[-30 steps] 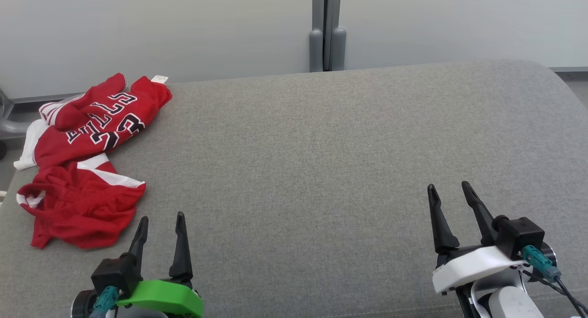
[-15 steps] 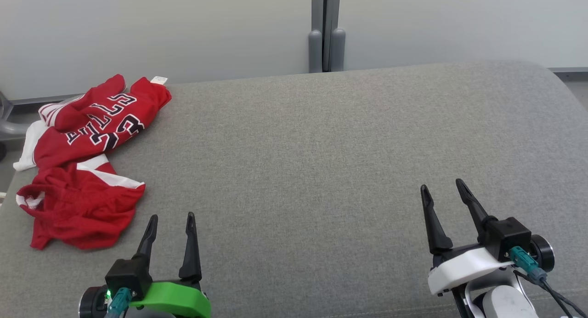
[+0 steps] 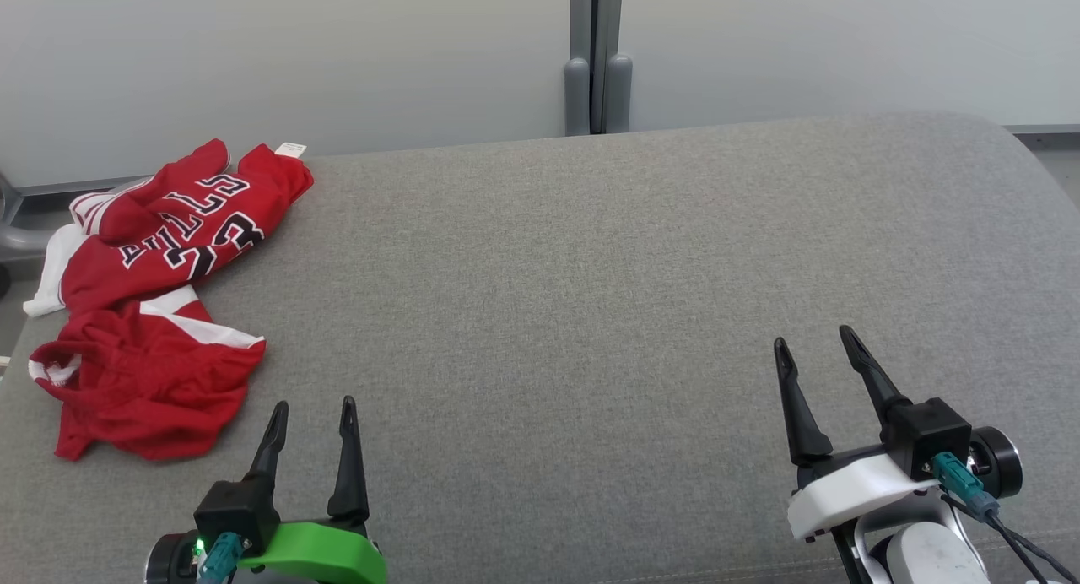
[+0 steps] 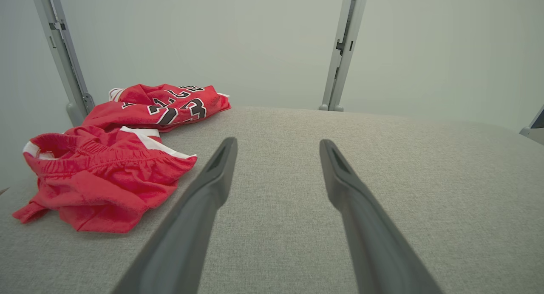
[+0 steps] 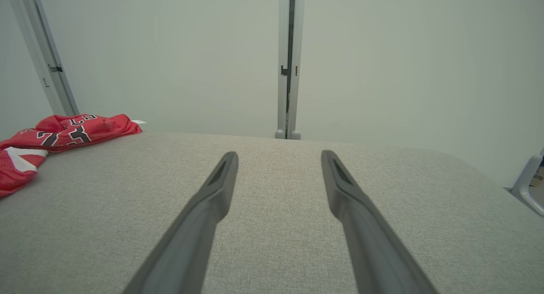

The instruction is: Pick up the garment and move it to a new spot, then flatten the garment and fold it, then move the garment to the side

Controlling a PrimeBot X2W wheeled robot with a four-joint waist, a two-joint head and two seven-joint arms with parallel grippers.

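While L end effector (image 3: 314, 404) & R end effector (image 3: 813, 337) sit low at near edge, fingers pointing fwd, jaws spread & empty, garments lie far left.
Crumpled red shorts (image 3: 143, 381) just left-ahead of L fingertips, not touching; red basketball jersey (image 3: 177, 229) behind them at far-left corner, overhanging edge. Open room across centre & right of grey fabric tabletop (image 3: 591, 272). Pale partition wall (image 3: 337, 52) w/ grey post (image 3: 597, 52) behind.

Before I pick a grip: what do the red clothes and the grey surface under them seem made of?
Red clothes: thin, matte sports knit, probably polyester; they lie in soft crumpled folds, with a gathered waistband. Grey surface: matte woven upholstery cloth with a fine flecked weave; its rounded edges hint at padding.
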